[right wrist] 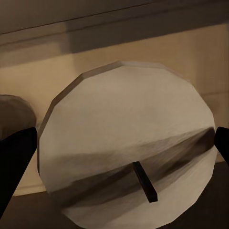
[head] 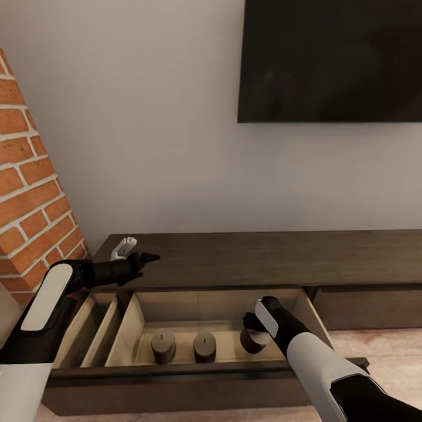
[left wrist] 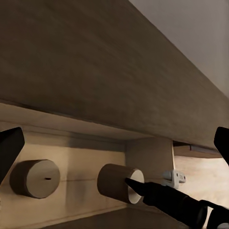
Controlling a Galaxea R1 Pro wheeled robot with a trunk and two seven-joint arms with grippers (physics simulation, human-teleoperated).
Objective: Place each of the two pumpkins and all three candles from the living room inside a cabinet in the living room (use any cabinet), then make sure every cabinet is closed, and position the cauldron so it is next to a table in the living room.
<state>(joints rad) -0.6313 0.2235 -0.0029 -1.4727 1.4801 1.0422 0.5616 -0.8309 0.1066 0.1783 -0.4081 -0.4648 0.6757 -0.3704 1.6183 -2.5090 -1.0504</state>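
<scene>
Three short olive-tan cylindrical candles are in a row in one open pale-wood drawer (head: pixel 176 316) of the long low dark-brown wooden cabinet (head: pixel 264 258): the first candle (head: pixel 163 345) at the robot's left, the second candle (head: pixel 204 346) in the middle, the third candle (head: pixel 253 340) at the right, partly behind the right arm. The first two stand upright on the drawer floor, long axis vertical, flat wick end up; they are apart from each other. The third is held by the right tool, just off the floor. A narrower compartment of the drawer lies to the left, beyond a slanted divider.

The cabinet runs along a plain pale wall, with a red brick column (head: pixel 29 187) at the left and a large black flat screen (head: pixel 331 58) mounted above. A small white part of the left wrist shows over the cabinet top near its left end. Pale wood floor shows at the lower right.

The left tool (head: pixel 143 259) hovers over the front edge of the cabinet top, above the drawer, its fingers spread wide with nothing between them. The right tool (head: pixel 253 322) is down inside the drawer, directly above the third candle; in the right wrist view its dark fingers (right wrist: pixel 14 167) are closed on either side of that candle's round top, gripping it.
</scene>
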